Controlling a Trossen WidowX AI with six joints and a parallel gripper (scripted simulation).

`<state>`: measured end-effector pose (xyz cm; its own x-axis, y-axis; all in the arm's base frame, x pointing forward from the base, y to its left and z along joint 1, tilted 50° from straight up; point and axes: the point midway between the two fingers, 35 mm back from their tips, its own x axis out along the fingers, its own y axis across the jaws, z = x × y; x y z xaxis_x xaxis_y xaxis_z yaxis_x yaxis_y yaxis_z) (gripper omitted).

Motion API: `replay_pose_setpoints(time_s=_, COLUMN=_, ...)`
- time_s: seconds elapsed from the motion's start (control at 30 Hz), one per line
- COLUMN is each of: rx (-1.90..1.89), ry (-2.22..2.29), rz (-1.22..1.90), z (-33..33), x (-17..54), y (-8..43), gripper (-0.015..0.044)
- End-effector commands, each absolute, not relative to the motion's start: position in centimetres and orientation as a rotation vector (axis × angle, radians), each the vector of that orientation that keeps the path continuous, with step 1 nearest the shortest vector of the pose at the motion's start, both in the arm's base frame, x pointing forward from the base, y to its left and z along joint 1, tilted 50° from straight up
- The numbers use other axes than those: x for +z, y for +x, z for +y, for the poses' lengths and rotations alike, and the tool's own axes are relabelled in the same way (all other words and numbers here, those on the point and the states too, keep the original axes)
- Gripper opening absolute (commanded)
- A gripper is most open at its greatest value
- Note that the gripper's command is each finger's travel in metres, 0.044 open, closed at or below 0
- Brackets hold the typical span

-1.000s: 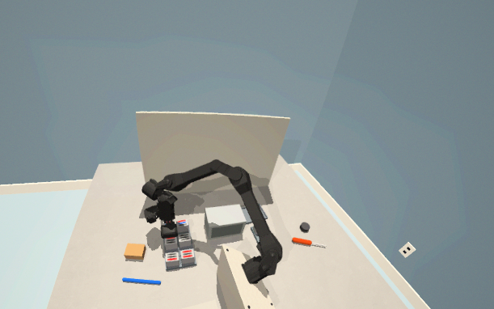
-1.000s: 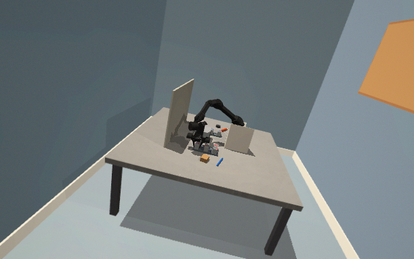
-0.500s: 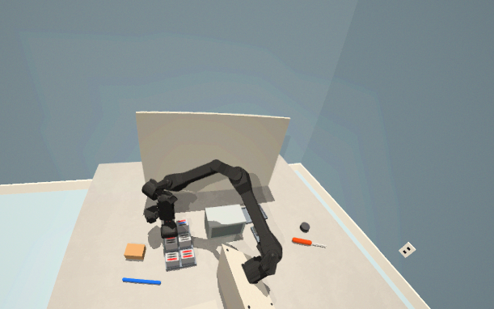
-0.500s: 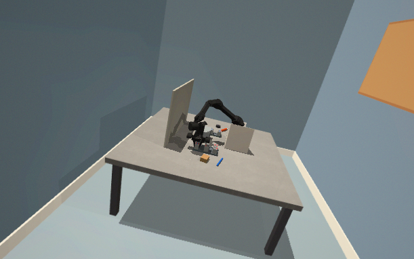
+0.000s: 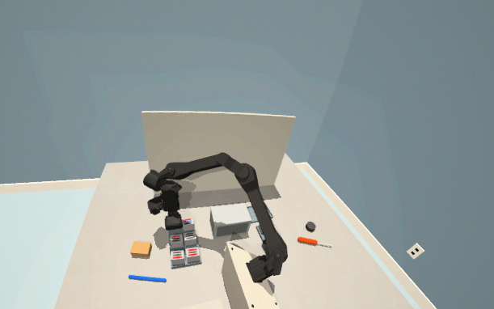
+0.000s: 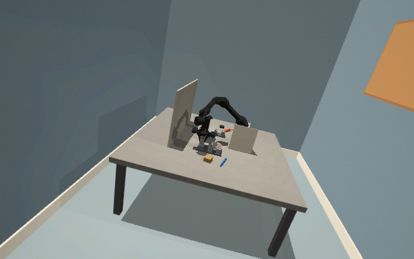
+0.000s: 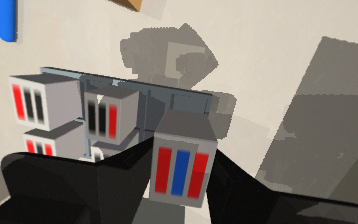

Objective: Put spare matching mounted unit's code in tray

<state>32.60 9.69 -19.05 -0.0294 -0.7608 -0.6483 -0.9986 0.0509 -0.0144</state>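
Note:
My gripper (image 5: 173, 227) (image 7: 182, 142) is shut on a grey spare with red, blue and red stripes (image 7: 181, 171), held above the rack (image 5: 185, 265) (image 7: 148, 108). The top view does not show the held spare clearly. Other striped spares stand in the rack, among them a red-black-black one (image 7: 29, 104) and a black-black-red one (image 7: 102, 119). A spare with red and blue marks (image 5: 188, 224) stands beside the gripper. Blue-grey tray-like pieces (image 5: 255, 213) lie partly behind the arm. The mounted unit and its printed code cannot be made out.
A pale grey box (image 5: 231, 214) stands right of the rack. A tall panel (image 5: 215, 150) (image 6: 181, 112) stands behind, and a lower panel (image 6: 243, 139) near the arm's base. An orange block (image 5: 141, 248), blue rod (image 5: 147, 278), red-handled tool (image 5: 307, 241) and dark puck (image 5: 310, 226) lie around.

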Motion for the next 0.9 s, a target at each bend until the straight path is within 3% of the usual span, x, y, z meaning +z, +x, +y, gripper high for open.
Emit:
replay_pose_setpoints(time_s=0.0, rx=0.627, ry=-1.751, rz=1.826, z=11.8, x=-17.1, y=32.9, gripper=0.0)
replay_pose_setpoints(time_s=0.57, rx=0.631, ry=-1.749, rz=1.825, z=17.6, x=-12.7, y=32.1, gripper=0.0)
replay_pose_setpoints(time_s=0.87, rx=0.648, ry=-1.743, rz=1.816, z=16.4, x=-10.1, y=33.7, gripper=0.0)
